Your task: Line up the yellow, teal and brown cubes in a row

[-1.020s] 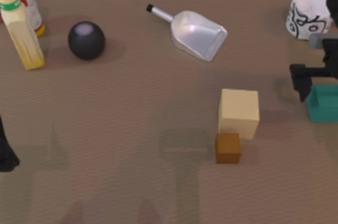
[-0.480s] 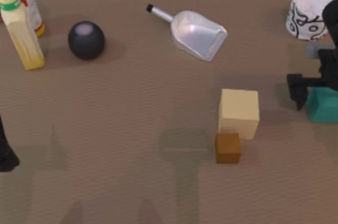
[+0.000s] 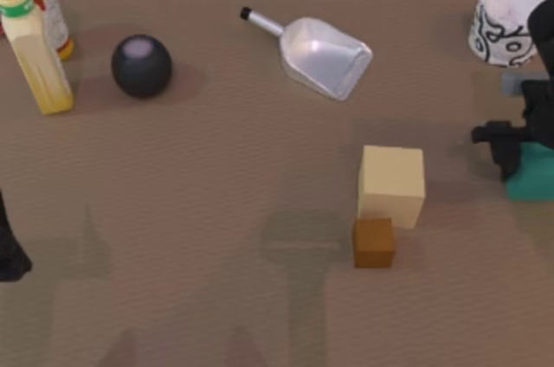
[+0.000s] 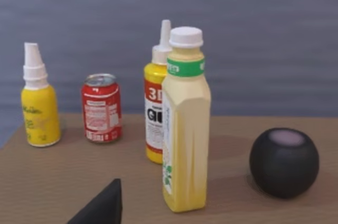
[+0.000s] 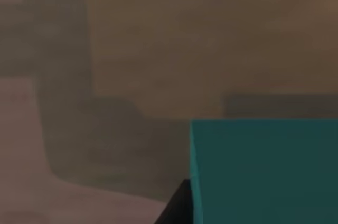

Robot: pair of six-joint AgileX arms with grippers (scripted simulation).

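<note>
Top view has the teal cube (image 3: 530, 175) way over at the right edge of the counter (image 3: 216, 211), well apart from the other two. The yellow cube (image 3: 392, 183) sits right of centre, with the brown cube (image 3: 374, 242) touching its near-left corner, so those two already look paired up. The right gripper (image 3: 511, 144) is on the teal one now; over the last second it mostly just lowered a little onto the cube's left side, so I'd guess a grab is about to happen. Can't tell from any view how far its fingers are spread or whether it has hold of the cube yet. The right wrist view just shows the teal face up close.

Left gripper (image 3: 10, 254) is parked at the left edge, fingers not visible enough to call. Beyond that: squeeze bottles (image 3: 35, 42) and a black ball (image 3: 141, 65) far left, a metal scoop (image 3: 320, 54) far middle, a white cup (image 3: 506, 22) far right.
</note>
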